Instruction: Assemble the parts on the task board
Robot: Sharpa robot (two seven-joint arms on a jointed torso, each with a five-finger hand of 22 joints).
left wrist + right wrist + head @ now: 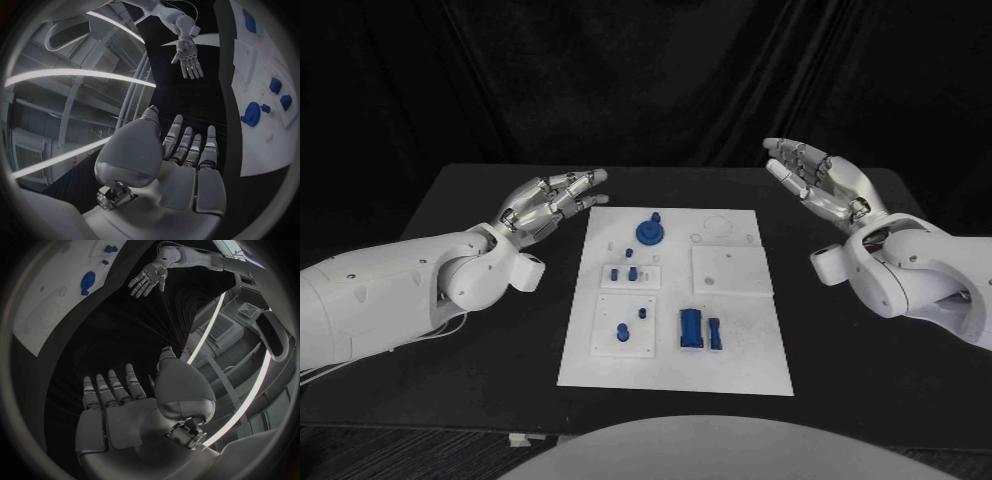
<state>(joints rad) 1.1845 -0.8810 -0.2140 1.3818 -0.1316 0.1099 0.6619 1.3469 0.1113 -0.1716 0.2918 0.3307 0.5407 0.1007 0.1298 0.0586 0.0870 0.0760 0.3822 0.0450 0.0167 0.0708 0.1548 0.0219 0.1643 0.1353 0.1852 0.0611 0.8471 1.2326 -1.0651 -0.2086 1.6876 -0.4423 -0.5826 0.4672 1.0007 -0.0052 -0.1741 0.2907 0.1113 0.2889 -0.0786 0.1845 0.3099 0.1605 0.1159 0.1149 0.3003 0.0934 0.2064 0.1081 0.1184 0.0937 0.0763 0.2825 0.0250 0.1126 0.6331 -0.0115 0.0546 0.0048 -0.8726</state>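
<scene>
The white task board (733, 350) lies in the middle of the black table. On it are several blue parts: a round disc with a peg (651, 232) near the far end, small pegs (623, 273) on a raised white plate, more small pieces (623, 331) on a nearer plate, and two upright blocks (697, 329). My left hand (553, 203) hovers open, palm facing inward, just left of the board's far corner. My right hand (822, 183) is open, palm facing inward, beyond the board's right side. The left wrist view shows the board (262, 150), the disc (252, 113) and my right hand (188, 59).
A bare white square plate (733, 270) sits on the board's right half. Black table surface (488, 330) stretches on both sides of the board. The right wrist view shows my left hand (147, 279) and the board's far end (44, 300) with the disc (87, 282).
</scene>
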